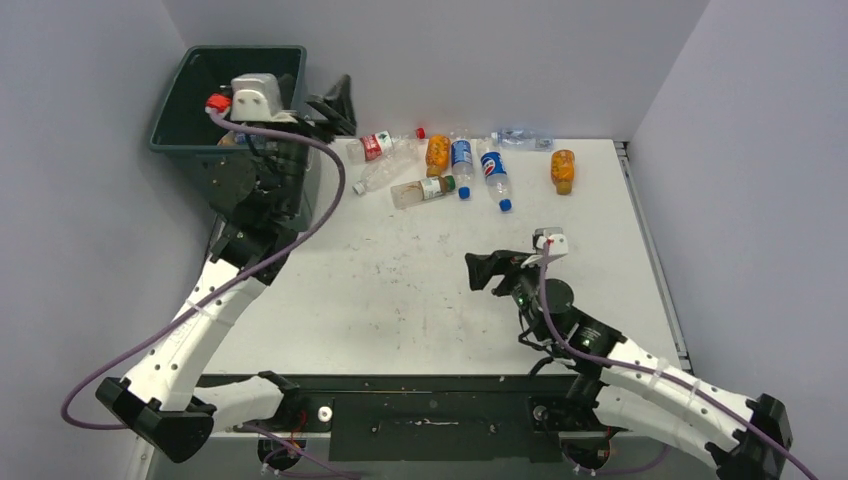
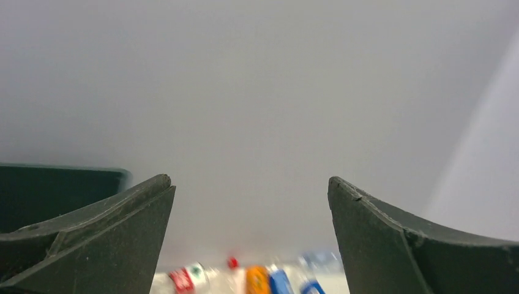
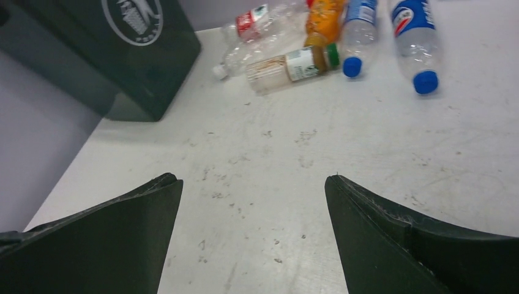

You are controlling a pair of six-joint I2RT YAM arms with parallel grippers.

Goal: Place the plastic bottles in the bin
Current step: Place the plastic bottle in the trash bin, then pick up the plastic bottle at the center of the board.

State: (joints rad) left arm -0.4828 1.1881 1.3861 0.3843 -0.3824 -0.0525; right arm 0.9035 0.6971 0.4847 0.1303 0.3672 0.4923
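Observation:
The dark green bin (image 1: 178, 98) stands at the table's far left corner. Several plastic bottles lie along the back of the table: a red-labelled clear one (image 1: 378, 146), an orange one (image 1: 437, 155), two blue-labelled ones (image 1: 494, 176) and a lone orange one (image 1: 563, 170). My left gripper (image 1: 343, 108) hangs open and empty beside the bin's right rim, above the table; in its wrist view the left gripper (image 2: 251, 184) faces the wall with blurred bottles (image 2: 257, 278) below. My right gripper (image 1: 475, 272) is open and empty over mid-table; the right gripper (image 3: 253, 179) faces the bottles (image 3: 294, 64) and the bin (image 3: 153, 61).
Grey walls enclose the table at the back and on both sides. The table's right edge (image 1: 650, 250) runs along a metal strip. A purple cable (image 1: 330, 200) loops from the left arm. The white tabletop (image 3: 275, 153) before the right gripper is scuffed.

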